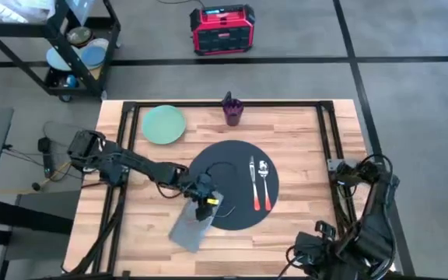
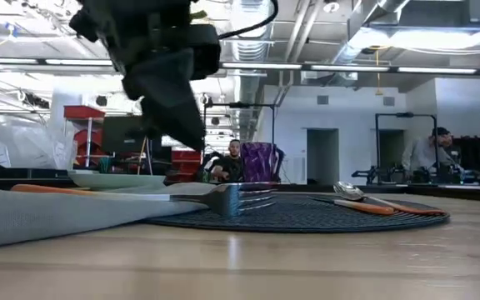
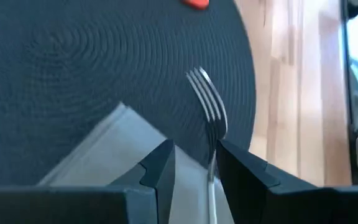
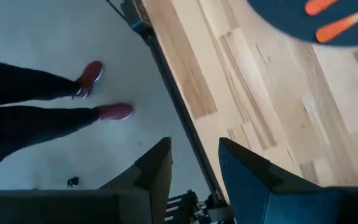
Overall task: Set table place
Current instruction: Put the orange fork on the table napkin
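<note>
High view: the table carries the round dark mat, the place, at its centre. The left arm reaches in from nine o'clock, elbow bent, and its left gripper hangs over the mat's seven o'clock edge, above a grey napkin that overlaps that edge. A knife and a spoon, both orange-handled, lie side by side on the mat at three o'clock. A pale green plate sits off the mat at eleven o'clock; a purple cup stands at twelve. The right arm is folded at the table's five o'clock corner, right gripper off the tabletop edge.

Low view: the left gripper hangs just above a fork, whose tines rest on the mat and whose handle lies on the napkin.

Left wrist view: the fingers are spread, with the fork handle lying in the gap between them, apparently not pinched.

Right wrist view: the right gripper's fingers are parted, holding nothing, over the table's rail; a person's legs and red shoes show on the floor.
</note>
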Controlling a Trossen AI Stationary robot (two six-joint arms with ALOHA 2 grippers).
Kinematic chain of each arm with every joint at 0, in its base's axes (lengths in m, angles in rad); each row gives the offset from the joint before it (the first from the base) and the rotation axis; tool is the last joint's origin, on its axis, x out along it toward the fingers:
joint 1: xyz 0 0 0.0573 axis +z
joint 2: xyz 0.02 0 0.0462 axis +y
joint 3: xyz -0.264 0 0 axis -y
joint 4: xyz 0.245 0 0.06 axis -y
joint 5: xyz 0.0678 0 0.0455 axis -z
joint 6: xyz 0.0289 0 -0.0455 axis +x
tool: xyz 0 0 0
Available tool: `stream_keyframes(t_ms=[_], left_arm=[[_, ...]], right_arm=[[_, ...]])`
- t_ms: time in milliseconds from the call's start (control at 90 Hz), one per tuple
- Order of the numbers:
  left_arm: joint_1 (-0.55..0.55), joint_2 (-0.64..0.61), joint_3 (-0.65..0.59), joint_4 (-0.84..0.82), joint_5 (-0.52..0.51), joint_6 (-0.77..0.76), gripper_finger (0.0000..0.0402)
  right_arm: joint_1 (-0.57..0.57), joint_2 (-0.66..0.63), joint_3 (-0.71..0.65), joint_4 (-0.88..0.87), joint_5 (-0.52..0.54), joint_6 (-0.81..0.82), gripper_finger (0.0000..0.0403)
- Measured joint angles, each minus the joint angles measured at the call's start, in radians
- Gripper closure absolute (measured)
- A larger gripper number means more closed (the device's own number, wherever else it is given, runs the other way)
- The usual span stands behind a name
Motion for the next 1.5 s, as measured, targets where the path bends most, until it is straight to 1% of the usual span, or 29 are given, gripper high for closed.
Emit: stream_keyframes(t_ms=[144, 233, 300, 356, 444, 711, 822, 1000, 1200, 1500], left_arm=[[0.000, 0.000, 0.000, 0.028, 0.002, -0.010, 0.0328], [-0.017, 0.000, -0.001, 0.050, 0.002, -0.019, 0.0356], [-0.028, 0.000, -0.001, 0.075, 0.003, -0.015, 0.0384], [-0.037, 0.000, -0.001, 0.092, 0.003, -0.013, 0.0395], [-0.052, 0.000, -0.001, 0.103, -0.013, -0.022, 0.0397], [-0.090, 0.013, -0.001, 0.093, -0.114, -0.021, 0.0401], [-0.100, 0.064, 0.000, 0.116, -0.113, -0.044, 0.0401], [-0.108, 0.129, 0.074, 0.089, -0.109, -0.034, 0.0401], [-0.111, 0.149, 0.090, 0.047, -0.110, -0.025, 0.0402], [-0.133, 0.163, 0.091, 0.047, -0.114, -0.024, 0.0402]], right_arm=[[0.007, 0.000, -0.015, 0.002, 0.000, 0.021, 0.0284], [0.006, -0.001, -0.023, 0.000, 0.001, 0.026, 0.0284], [0.005, 0.000, -0.029, 0.002, 0.001, 0.028, 0.0284], [0.005, 0.000, -0.033, 0.001, 0.001, 0.029, 0.0284], [0.005, 0.000, -0.038, 0.001, 0.001, 0.029, 0.0284], [0.002, 0.000, -0.038, 0.001, 0.001, 0.021, 0.0284], [0.002, 0.000, -0.038, 0.001, 0.001, 0.021, 0.0284], [-0.003, 0.000, -0.038, 0.006, -0.002, 0.021, 0.0284], [-0.003, 0.000, -0.038, 0.012, -0.008, 0.042, 0.0284], [0.005, 0.000, -0.038, 0.017, -0.011, 0.053, 0.0284]])
